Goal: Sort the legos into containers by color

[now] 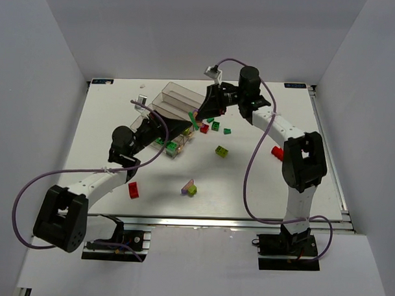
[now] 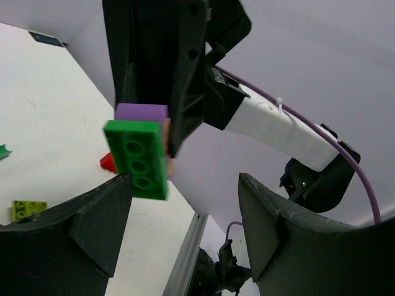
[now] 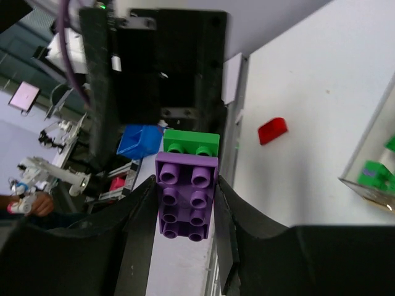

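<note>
My right gripper (image 3: 186, 203) is shut on a purple brick (image 3: 185, 196) that has a green brick (image 3: 191, 142) stuck to its far end. In the top view this gripper (image 1: 200, 117) hangs by the near right corner of the smoky stepped bins (image 1: 176, 97). The left wrist view shows the same pair, purple (image 2: 142, 112) above green (image 2: 139, 157), clamped in the right gripper's black fingers. My left gripper (image 2: 185, 216) is open and empty, tilted upward just below that pair; it sits by the bins' front right in the top view (image 1: 156, 130).
Loose bricks lie on the white table: red (image 1: 133, 190), red (image 1: 276, 152), lime (image 1: 221, 150), a purple-lime pair (image 1: 189, 187), green (image 1: 216, 126) and red (image 1: 204, 128) near the bins. A bin corner (image 3: 376, 172) holds green bricks. The table's rail runs along the front edge.
</note>
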You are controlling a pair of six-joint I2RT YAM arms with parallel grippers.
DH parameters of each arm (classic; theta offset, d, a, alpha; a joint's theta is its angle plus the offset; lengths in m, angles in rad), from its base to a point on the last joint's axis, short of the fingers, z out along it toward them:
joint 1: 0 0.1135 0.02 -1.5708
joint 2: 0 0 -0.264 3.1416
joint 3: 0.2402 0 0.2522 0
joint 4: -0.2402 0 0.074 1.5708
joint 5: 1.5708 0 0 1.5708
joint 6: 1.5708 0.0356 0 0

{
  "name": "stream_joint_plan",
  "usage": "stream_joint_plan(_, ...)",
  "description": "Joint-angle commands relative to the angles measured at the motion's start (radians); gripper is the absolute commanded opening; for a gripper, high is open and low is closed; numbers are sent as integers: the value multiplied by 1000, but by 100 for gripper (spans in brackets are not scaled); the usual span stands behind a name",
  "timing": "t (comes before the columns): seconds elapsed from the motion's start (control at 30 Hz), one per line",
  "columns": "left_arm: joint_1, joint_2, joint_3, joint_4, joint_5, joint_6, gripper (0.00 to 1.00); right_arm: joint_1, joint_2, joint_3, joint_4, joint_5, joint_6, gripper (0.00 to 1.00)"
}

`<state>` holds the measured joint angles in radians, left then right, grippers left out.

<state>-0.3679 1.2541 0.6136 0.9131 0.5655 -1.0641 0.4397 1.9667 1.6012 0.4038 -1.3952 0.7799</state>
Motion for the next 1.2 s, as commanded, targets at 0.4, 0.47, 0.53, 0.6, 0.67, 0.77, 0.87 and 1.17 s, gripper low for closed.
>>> stream_joint_plan(0.4,-42,28,34,47,5,18,78,36,-57,13,388,-34,337,0)
stream_joint_plan(0.47,-42,36,32,84,8,-3,76,39,-61,2,386,-30,337,0)
stream_joint_plan(0.53,-42,45,32,118,19,-32,73,42,-61,-3,385,-27,338,0)
stream_joint_plan(0.6,-42,60,32,161,23,-51,72,47,-60,0,379,-25,338,0)
stream_joint_plan(0.67,-42,68,32,184,33,-65,71,51,-60,8,377,-22,337,0)
stream_joint_plan(0.77,-42,77,31,208,43,-82,63,59,-61,11,372,-24,335,0)
stream_joint_plan(0.87,-42,85,31,245,54,-103,50,59,-61,9,371,-25,335,0)
stream_joint_plan(1.17,-42,80,15,257,46,-109,14,53,-62,19,371,-41,331,0)
